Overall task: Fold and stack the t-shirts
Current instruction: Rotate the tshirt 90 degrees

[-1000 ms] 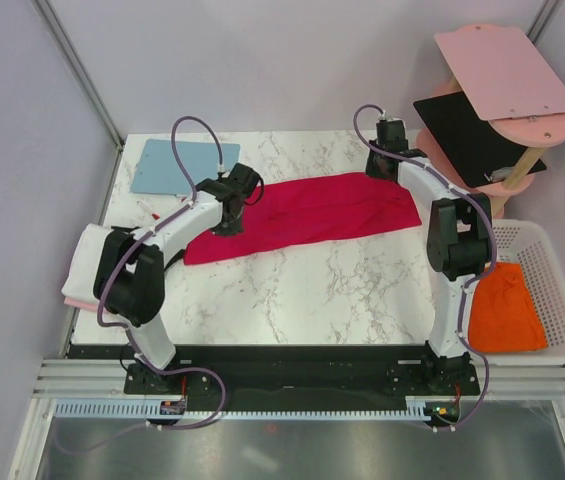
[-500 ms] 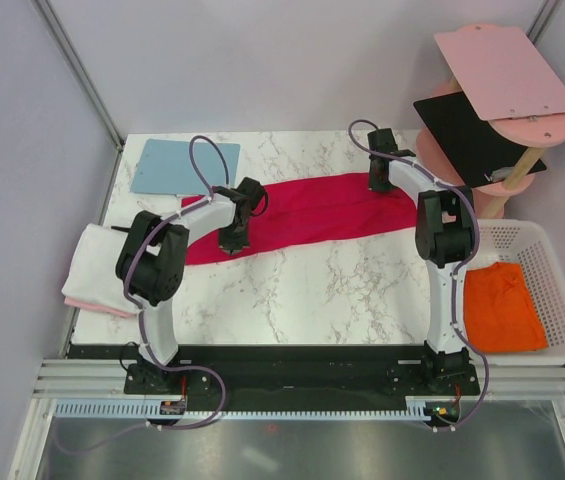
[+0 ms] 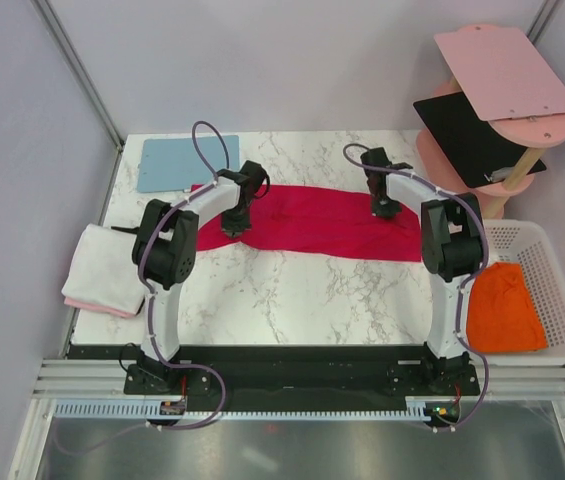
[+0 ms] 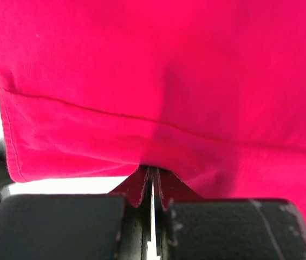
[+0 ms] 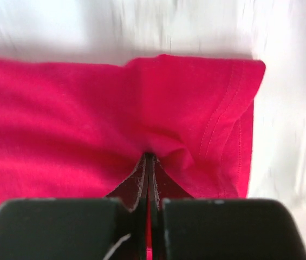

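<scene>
A crimson red t-shirt [image 3: 312, 222] lies as a long folded band across the far half of the table. My left gripper [image 3: 234, 222] is shut on the red cloth [image 4: 158, 97] near the band's left end. At the right end my right gripper [image 3: 386, 206] is shut on the same shirt [image 5: 88, 124], close to a stitched hem [image 5: 223, 124]. A folded white t-shirt [image 3: 107, 262] rests on a pale pink one [image 3: 90, 301] at the table's left edge. The orange t-shirt [image 3: 503, 306] lies in the basket.
A light-blue board [image 3: 178, 163] lies flat at the far left of the marble table [image 3: 292, 300]. A white mesh basket [image 3: 552, 290] stands off the right side. Pink [image 3: 502, 70] and black [image 3: 467, 135] panels on a stand rise at the far right.
Both grippers have dragged the red shirt: the left one moved toward the far side, the right one toward the near side. The band now lies more level across the table.
</scene>
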Controlling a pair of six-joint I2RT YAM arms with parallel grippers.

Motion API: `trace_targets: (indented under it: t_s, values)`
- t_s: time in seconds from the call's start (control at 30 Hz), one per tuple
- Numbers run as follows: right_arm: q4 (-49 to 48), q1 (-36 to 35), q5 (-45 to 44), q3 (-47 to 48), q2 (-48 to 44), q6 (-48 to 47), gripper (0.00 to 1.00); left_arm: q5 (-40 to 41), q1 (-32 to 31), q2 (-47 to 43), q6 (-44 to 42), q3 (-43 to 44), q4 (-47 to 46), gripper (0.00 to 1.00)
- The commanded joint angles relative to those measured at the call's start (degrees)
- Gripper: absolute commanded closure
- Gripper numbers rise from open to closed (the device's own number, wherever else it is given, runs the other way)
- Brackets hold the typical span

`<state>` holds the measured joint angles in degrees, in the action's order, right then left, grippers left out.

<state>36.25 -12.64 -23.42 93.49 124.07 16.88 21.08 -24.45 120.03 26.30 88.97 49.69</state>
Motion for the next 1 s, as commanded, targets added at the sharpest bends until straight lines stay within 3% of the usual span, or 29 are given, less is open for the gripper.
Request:
trace_targets:
  t_s: [0.0, 0.33, 0.5, 0.77, 0.87, 0.97]
  values:
    - [9.6, -4.2, -0.2, -10.6, -6.0, 0.6, 1.00, 1.6, 0.3, 4.0, -2.2, 6.8, 0.8, 0.98]
    - [14.5, -17.4, 1.8, -26.4, -22.4, 4.9, 1.00, -1.1, -0.4, 10.1, -6.2, 18.2, 3.0, 0.98]
    - [14.1, -23.5, 13.1, -31.3, -28.3, 7.9, 1.00, -1.6, -0.6, 14.4, -7.7, 26.3, 4.7, 0.98]
    - [11.2, -33.8, 22.0, -31.2, -32.1, 12.1, 1.00, -5.3, -1.1, 25.0, -11.4, 45.0, 8.0, 0.98]
    - [10.2, -33.6, 15.4, -28.5, -33.5, 10.5, 1.00, -4.0, -1.6, 22.9, -10.9, 42.7, 8.1, 0.98]
    - [9.1, -31.8, 8.1, -23.1, -33.6, 6.8, 1.00, 0.1, -1.7, 15.5, -10.5, 31.1, 5.4, 0.98]
